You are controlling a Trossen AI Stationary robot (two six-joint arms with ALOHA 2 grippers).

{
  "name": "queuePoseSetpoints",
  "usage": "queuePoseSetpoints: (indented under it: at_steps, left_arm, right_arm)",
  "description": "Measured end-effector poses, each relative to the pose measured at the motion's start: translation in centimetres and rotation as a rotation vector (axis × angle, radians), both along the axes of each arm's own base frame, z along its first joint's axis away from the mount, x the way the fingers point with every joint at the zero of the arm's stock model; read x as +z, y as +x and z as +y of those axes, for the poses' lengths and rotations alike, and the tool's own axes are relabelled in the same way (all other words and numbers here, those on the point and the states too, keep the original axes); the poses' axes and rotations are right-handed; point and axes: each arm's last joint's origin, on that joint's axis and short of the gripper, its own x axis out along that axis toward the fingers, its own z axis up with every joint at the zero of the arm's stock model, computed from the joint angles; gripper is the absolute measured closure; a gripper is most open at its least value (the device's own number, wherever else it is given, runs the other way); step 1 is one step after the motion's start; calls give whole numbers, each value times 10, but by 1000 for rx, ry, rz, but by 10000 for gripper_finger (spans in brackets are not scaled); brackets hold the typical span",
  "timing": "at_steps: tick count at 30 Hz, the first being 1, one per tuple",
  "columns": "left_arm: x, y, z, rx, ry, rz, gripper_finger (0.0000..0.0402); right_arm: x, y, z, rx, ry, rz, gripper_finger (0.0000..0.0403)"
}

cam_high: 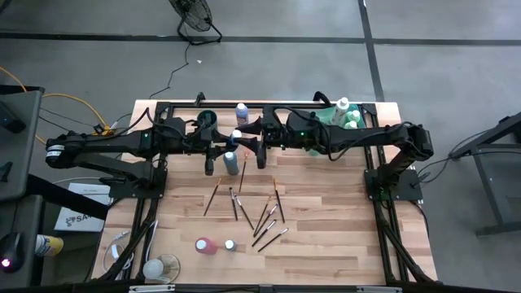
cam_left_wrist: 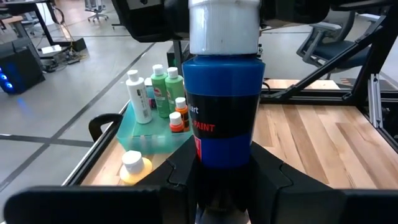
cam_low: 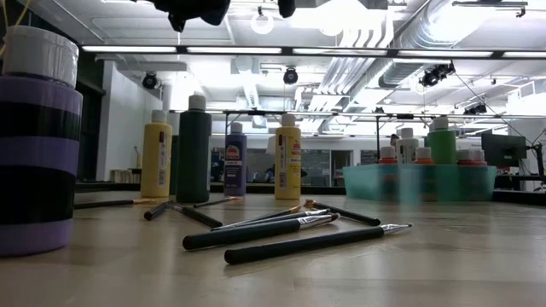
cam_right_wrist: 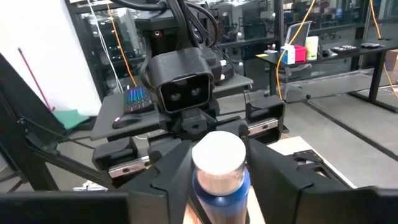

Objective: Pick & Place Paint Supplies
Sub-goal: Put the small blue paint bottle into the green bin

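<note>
Bottle [cam_left_wrist: 222, 118] upright — cap [cam_left_wrist: 222, 26] topmost.

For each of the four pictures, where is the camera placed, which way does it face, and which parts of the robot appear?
High view: above the table, facing straight down; both arms meet over the blue paint bottle.
Low view: at table-top height, facing across paintbrushes; dark arm parts at the top edge.
Left wrist view: on the left arm, facing the blue paint bottle and green tray; the left gripper holds the bottle.
Right wrist view: on the right arm, facing the left arm; right gripper around the bottle.
Shared: both wrist views show the same bottle.
</note>
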Motion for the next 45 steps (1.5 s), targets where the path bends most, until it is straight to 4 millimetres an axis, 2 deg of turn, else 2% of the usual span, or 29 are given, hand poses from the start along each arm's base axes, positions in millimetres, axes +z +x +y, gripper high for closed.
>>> queuePoseSetpoints:
  at_steps: [5,13,26,31,36,45]
  left_arm:
    - [0,0,0,1,-2,0,315]
    - [0,0,0,2,-3,0,304]
    - [1,-2,0,15,2,-4,199]
    - [5,-12,0,42,6,0,186]
    - [7,-27,0,90,11,21,185]
    - [10,-43,-1,115,11,24,185]
  right_arm:
    - [0,0,0,0,-3,0,292]
    - [0,0,0,-3,5,0,293]
    - [-2,-4,-6,-125,34,48,293]
    - [-3,-15,-10,-287,16,140,293]
    - [0,-37,-19,-517,20,255,293]
    - [-8,-73,-49,-852,60,449,293]
